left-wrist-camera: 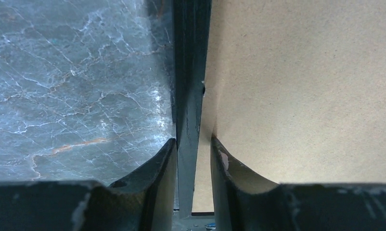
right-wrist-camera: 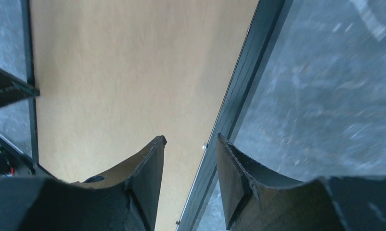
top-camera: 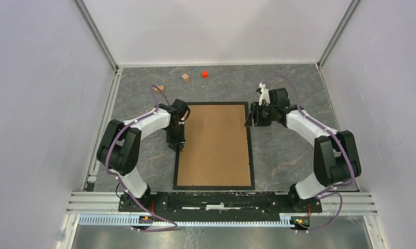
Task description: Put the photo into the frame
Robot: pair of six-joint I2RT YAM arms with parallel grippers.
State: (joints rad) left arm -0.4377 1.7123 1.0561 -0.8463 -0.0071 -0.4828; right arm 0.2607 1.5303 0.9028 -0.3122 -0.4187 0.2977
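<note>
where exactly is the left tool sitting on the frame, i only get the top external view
Observer: In the left wrist view, the left tool straddles the left rail of the frame. One finger is on the table side and the other is over the brown backing board.
Operator: is it clamped on that rail
Observer: No. A thin strip of board shows between the rail and the inner finger.
Operator: and the right tool
Observer: The right wrist view shows the right tool open, with the frame's right rail running between its fingers.
</note>
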